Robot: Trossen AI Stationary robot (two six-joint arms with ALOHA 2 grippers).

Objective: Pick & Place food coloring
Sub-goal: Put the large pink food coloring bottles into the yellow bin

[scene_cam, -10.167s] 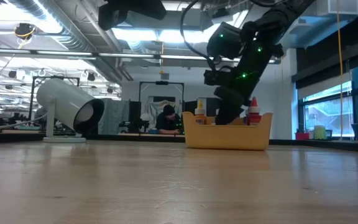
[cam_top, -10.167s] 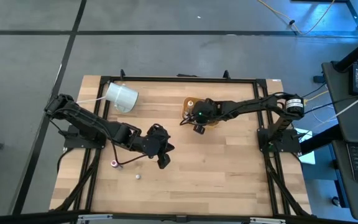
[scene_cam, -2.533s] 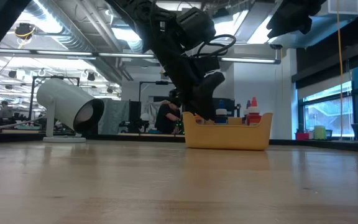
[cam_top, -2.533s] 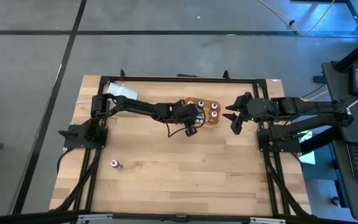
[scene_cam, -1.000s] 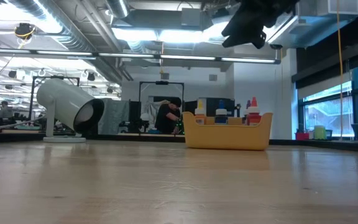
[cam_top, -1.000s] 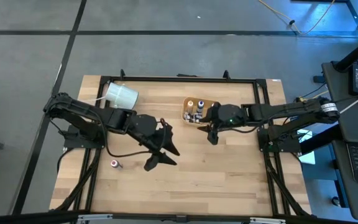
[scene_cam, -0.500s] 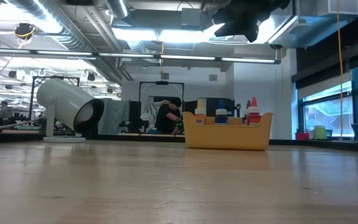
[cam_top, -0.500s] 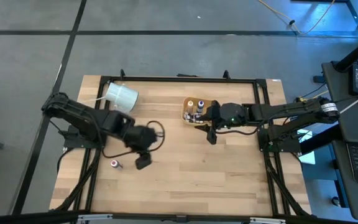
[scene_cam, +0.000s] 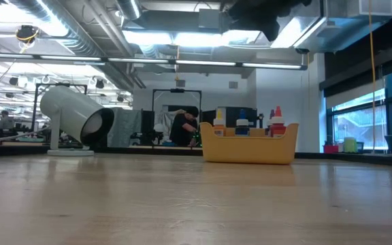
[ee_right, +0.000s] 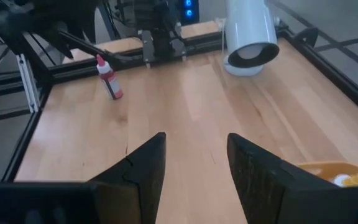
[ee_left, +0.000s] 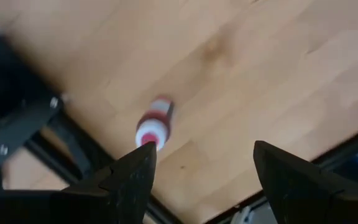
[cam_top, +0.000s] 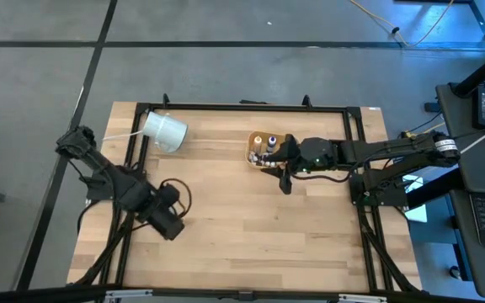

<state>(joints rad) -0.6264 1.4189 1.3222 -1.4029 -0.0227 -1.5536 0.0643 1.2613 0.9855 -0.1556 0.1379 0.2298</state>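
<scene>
A small red-and-white food coloring bottle (ee_left: 154, 127) stands upright on the wooden table near the left edge; it also shows in the right wrist view (ee_right: 109, 78). My left gripper (ee_left: 207, 171) hangs above it, pointing down, open, with the bottle just beyond its fingertips. In the high view my left gripper (cam_top: 171, 225) covers the bottle. The tan tray (cam_top: 258, 162) at the far middle holds a few more bottles (scene_cam: 242, 126). My right gripper (cam_top: 286, 183) stands open just beside the tray's near right side, with nothing between its fingers.
A large white cylinder (cam_top: 163, 130) sits tilted on a stand at the far left corner. A black frame rail (ee_left: 73, 140) runs along the table's left edge close to the bottle. Bare wood stretches across the near half of the table (cam_top: 268, 244).
My left gripper has swung from the table's middle toward the near left, sunk lower, and tipped and rolled until it points straight down over the standing bottle. The bottle has stayed where it was.
</scene>
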